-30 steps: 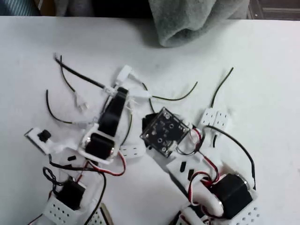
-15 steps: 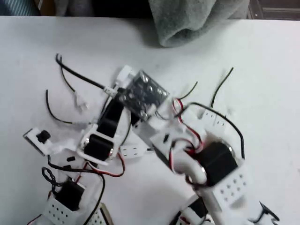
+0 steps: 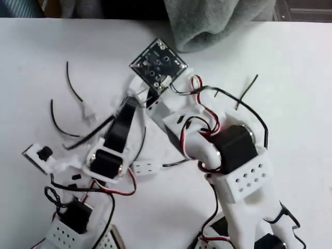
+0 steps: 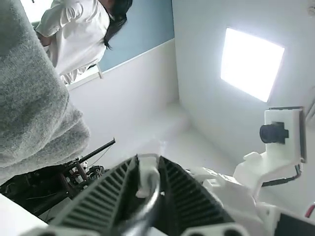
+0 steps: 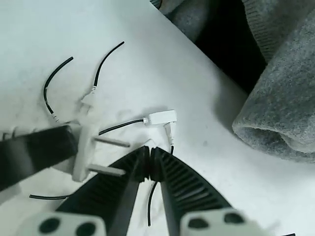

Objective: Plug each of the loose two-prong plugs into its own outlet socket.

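My left gripper point(image 4: 147, 164) is shut on a white two-prong plug point(image 4: 146, 181) and points up toward the ceiling. From the right wrist, that plug point(image 5: 82, 150) shows its two metal prongs sticking out sideways, close to my right gripper point(image 5: 148, 158), whose fingers are pressed together. A second white plug point(image 5: 160, 118) with a black wire lies on the table just beyond the right gripper. A third small plug point(image 3: 88, 111) lies at the left. From above, the left gripper point(image 3: 129, 104) sits mid-table, and a white socket strip point(image 3: 147, 167) lies beside the left arm.
A grey cloth point(image 3: 218, 23) hangs over the table's far edge, close behind the right wrist's camera board point(image 3: 158, 63). Loose black wires point(image 3: 58, 122) curl at the left, and another wire point(image 3: 246, 87) lies at the right. The right arm's body point(image 3: 236, 155) covers the right middle.
The right arm swung from the front of the table up and left, ending beside the left gripper. The left gripper tilted slightly, dragging its black wire. The sockets at the right are now covered.
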